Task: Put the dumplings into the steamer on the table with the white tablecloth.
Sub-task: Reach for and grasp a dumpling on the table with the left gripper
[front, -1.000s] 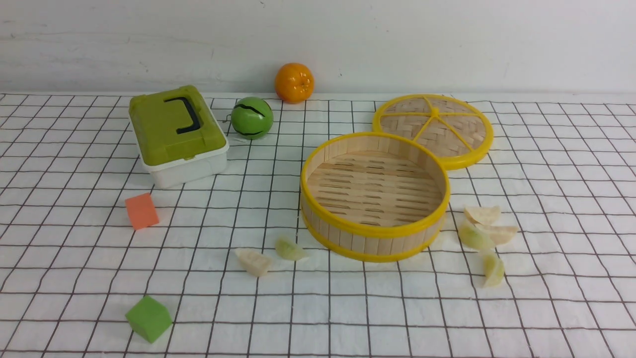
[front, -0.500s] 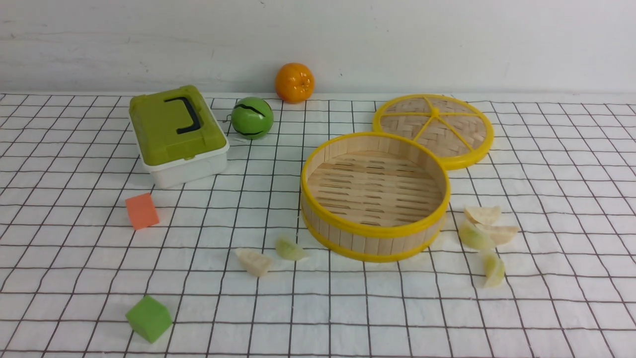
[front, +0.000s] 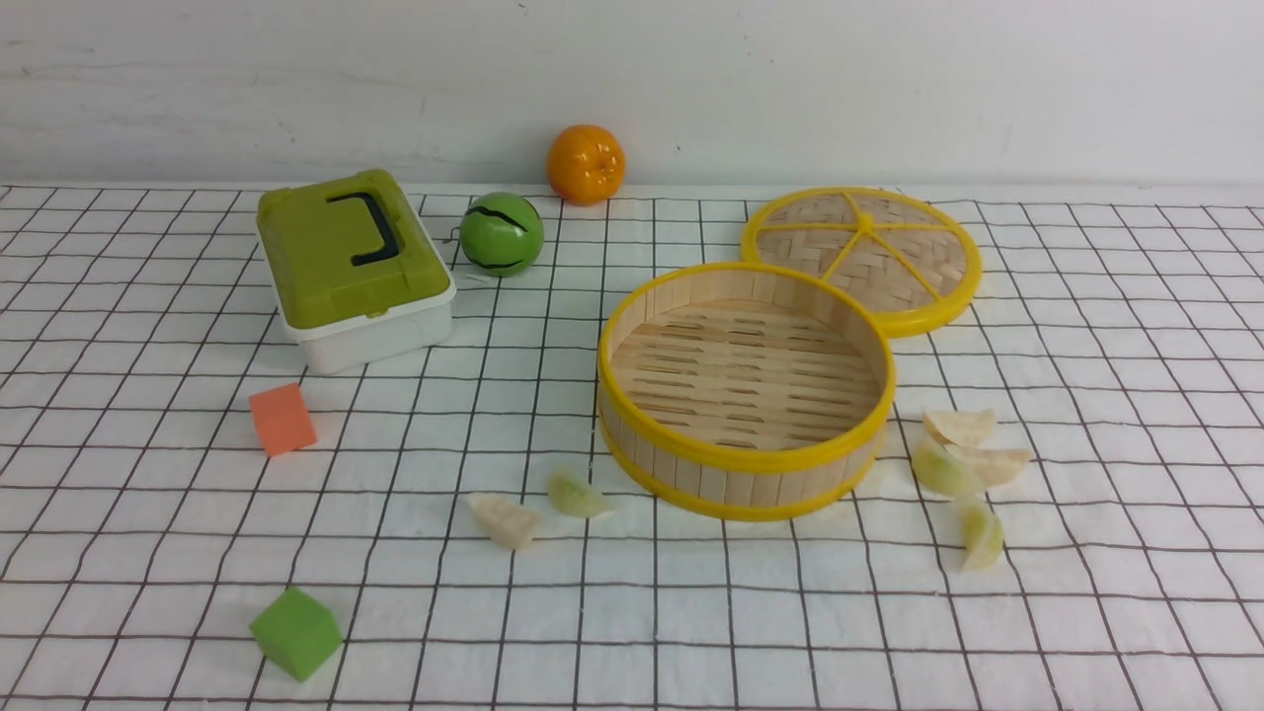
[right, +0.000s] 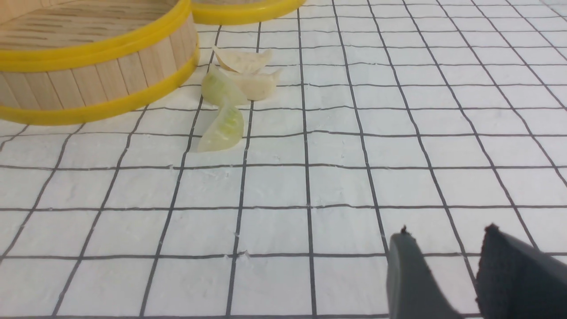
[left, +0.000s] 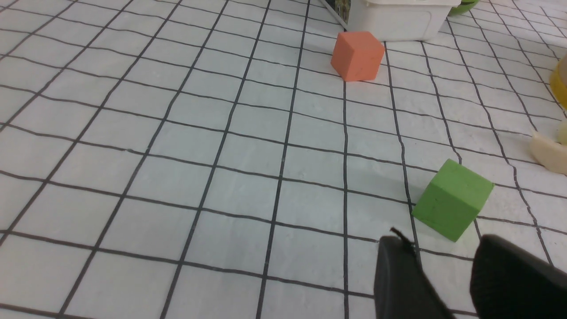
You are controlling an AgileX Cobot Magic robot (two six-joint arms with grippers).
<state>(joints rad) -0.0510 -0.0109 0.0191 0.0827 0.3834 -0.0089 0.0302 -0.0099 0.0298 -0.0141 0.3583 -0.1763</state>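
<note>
The steamer (front: 746,390) stands empty on the white tablecloth (front: 691,612), right of centre. Two dumplings lie at its front left: a cream one (front: 505,519) and a pale green one (front: 576,495). Several more lie at its right: cream (front: 959,426), cream (front: 995,462), green (front: 938,470) and green (front: 981,536). The right wrist view shows the steamer (right: 88,57) and that cluster (right: 223,126). Neither arm appears in the front view. My left gripper (left: 443,252) is open and empty above the cloth, near the green cube. My right gripper (right: 447,241) is open and empty, well short of the dumplings.
A woven lid (front: 864,252) lies behind the steamer. A green-lidded box (front: 351,262), a green ball (front: 501,234) and an orange (front: 586,163) stand at the back. An orange cube (front: 281,419) and a green cube (front: 295,632) lie at the left.
</note>
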